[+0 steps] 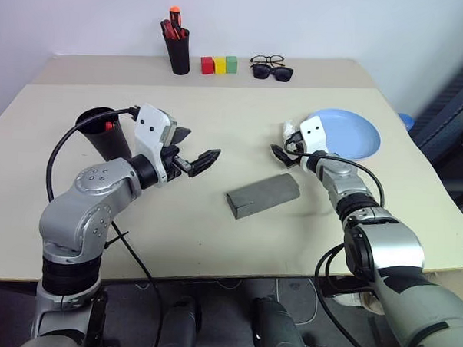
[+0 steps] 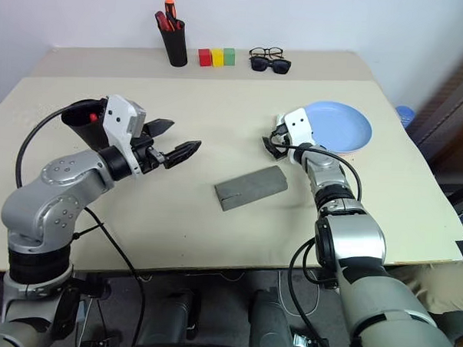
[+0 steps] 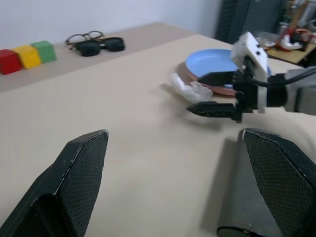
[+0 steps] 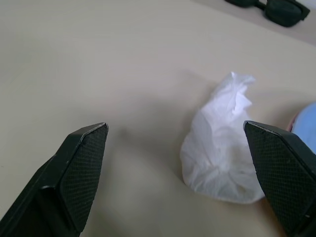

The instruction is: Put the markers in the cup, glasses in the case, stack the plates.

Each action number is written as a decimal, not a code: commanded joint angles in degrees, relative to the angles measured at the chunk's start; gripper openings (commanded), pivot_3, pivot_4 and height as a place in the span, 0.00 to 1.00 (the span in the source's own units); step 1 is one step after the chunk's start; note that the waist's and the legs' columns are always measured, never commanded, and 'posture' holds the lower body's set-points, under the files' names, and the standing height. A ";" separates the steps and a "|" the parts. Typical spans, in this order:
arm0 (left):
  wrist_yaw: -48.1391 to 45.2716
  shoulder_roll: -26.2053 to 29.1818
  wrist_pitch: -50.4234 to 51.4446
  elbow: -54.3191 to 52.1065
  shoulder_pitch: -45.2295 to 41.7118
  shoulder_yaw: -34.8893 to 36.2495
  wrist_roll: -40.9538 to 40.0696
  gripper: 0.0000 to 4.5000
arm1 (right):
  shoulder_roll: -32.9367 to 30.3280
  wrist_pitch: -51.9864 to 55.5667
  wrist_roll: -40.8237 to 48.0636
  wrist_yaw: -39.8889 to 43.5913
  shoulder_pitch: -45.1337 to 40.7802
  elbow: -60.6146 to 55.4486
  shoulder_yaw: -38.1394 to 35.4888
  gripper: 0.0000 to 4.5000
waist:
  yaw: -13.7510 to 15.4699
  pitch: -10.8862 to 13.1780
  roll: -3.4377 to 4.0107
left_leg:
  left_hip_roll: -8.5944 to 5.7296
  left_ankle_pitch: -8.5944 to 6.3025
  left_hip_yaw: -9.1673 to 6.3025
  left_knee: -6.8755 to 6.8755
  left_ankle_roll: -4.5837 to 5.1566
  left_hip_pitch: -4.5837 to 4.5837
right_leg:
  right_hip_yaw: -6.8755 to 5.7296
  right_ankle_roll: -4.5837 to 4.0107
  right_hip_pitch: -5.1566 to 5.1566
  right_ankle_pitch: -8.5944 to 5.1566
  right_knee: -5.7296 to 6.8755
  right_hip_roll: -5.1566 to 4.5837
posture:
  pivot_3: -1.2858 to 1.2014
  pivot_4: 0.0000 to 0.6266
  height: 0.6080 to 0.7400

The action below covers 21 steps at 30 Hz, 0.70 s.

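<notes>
The wide black cup (image 1: 102, 133) stands at the table's left with a red marker (image 1: 108, 126) inside it. My left gripper (image 1: 202, 143) hovers open and empty just right of the cup, pointing toward the closed grey case (image 1: 263, 196) at mid-table. The light blue plate (image 1: 347, 132) lies on the pink plate (image 3: 217, 89) at the right. My right gripper (image 1: 283, 149) is open and empty beside the plates' left rim, above a crumpled white tissue (image 4: 222, 148). The wire-framed glasses (image 1: 267, 60) lie at the back edge.
Black sunglasses (image 1: 273, 71) lie just in front of the glasses. A black pen holder (image 1: 177, 52) with red and orange-tipped pens stands at the back, with red, yellow and green blocks (image 1: 219, 65) beside it. The table's right edge runs close behind the plates.
</notes>
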 commanded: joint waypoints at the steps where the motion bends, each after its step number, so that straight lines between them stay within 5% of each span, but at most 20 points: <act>1: 1.67 0.93 1.08 -3.62 -0.01 2.18 -1.87 1.00 | 0.38 0.29 -0.25 -0.72 -0.51 -0.30 -0.73 1.00 | -0.02 0.00 0.00 | 0.00 0.00 0.00 0.00 0.00 0.00 | 0.00 0.00 0.00 0.00 0.00 0.00 | 0.52 0.24 1.00; 17: 8.17 1.26 4.30 -8.42 1.37 3.66 -5.71 1.00 | 1.21 4.44 0.17 -3.53 1.05 0.50 -3.83 1.00 | -0.03 0.00 0.00 | 0.00 0.00 0.00 0.00 0.00 0.01 | 0.00 -0.07 0.01 -0.04 -0.01 0.00 | 0.52 0.24 1.00; 21: 10.11 1.06 5.24 -9.94 2.13 4.14 -6.56 1.00 | 1.19 5.14 -0.01 -6.25 1.07 0.74 -4.73 0.70 | 0.00 0.00 0.00 | 0.00 0.00 -0.01 0.00 0.00 0.01 | 0.00 -0.09 0.01 -0.05 -0.01 0.00 | 0.52 0.24 1.00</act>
